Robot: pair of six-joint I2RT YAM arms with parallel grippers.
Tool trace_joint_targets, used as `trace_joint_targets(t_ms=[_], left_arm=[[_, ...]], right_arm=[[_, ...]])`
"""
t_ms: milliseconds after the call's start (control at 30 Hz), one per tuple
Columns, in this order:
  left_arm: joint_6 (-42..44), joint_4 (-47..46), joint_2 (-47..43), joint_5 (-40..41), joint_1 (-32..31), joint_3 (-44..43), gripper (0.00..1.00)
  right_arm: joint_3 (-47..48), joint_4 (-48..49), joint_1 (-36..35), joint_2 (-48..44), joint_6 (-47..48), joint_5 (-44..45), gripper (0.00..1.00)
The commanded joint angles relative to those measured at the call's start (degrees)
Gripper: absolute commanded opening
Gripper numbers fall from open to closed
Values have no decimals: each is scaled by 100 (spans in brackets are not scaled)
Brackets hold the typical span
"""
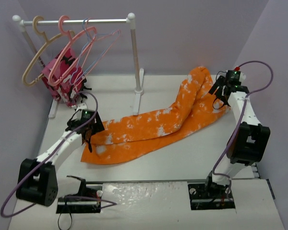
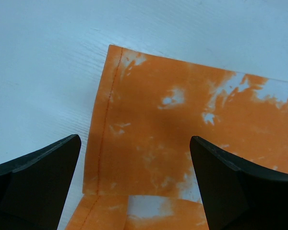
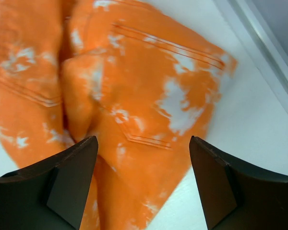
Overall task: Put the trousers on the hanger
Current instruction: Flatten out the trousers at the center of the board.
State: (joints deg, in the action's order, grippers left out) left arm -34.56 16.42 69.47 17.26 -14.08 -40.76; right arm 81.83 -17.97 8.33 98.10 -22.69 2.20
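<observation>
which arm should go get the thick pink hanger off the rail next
Left, probably. The hanger hangs on the rail at far left, nearer the left hand, which is open over the trousers' hem. The right hand is far off at the waist end.

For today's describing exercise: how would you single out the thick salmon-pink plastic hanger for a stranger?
Find the white clothes rail at the far left. Second hook from its left end is the thick salmon-pink plastic hanger, between a thick beige hanger and thin wire hangers.
</observation>
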Motion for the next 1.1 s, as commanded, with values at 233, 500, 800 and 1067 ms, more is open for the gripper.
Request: trace_joint_targets(t_ms=[233, 500, 800, 1067], left_arm=[[-104, 130, 1379, -234, 399, -838, 97], [-157, 166, 1678, -235, 478, -775, 96], [-183, 72, 2139, -425, 582, -803, 93], [-109, 186, 2093, -285, 608, -872, 5]], right_arm=[[-1305, 1164, 481, -158, -1047, 63, 74], [-2143, 1751, 566, -34, -1212, -93, 75], [-2775, 2619, 625, 122, -1308, -507, 79], [-3007, 2926, 643, 122, -1229, -677, 49]])
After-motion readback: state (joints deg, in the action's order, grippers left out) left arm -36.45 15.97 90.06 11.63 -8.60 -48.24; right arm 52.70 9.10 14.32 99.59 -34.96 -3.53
